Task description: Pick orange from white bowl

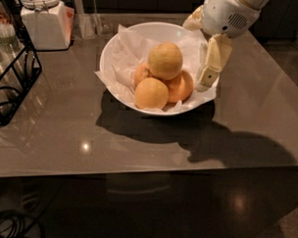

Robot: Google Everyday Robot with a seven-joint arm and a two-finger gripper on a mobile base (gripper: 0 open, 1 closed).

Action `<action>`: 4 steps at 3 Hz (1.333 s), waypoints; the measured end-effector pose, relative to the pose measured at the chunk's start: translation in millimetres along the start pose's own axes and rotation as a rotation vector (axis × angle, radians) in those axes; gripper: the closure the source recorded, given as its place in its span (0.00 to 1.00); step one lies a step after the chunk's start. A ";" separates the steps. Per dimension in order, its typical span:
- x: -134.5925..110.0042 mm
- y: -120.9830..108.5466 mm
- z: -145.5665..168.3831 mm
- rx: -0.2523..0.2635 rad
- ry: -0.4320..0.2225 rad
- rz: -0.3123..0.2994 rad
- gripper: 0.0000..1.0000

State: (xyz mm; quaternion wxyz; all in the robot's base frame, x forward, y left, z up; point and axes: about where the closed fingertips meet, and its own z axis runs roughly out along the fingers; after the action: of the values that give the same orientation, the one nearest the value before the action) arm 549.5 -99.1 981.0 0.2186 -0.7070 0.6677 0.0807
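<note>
Dim and warm, lit from overhead. Small glare spot (84, 146) on the glossy desk (257, 105). Dark shadows thrown toward the camera under the white bowl (112, 56) and the pincer (205, 82) hanging over its right rim. Brightest on the orange (165, 61).

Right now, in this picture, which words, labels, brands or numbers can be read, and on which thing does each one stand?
None can be read.
Jar: no label shows.
Red patch beside the jar: too blurred to read.
Tool, over the right rim of the bowl, to the right of the orange: no marking shows.
</note>
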 end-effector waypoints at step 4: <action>-25.5 -36.9 90.6 -0.186 -0.114 -0.054 0.00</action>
State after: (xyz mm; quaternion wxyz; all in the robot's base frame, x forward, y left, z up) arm 599.4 -37.7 918.1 0.1917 -0.7362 0.6245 0.1767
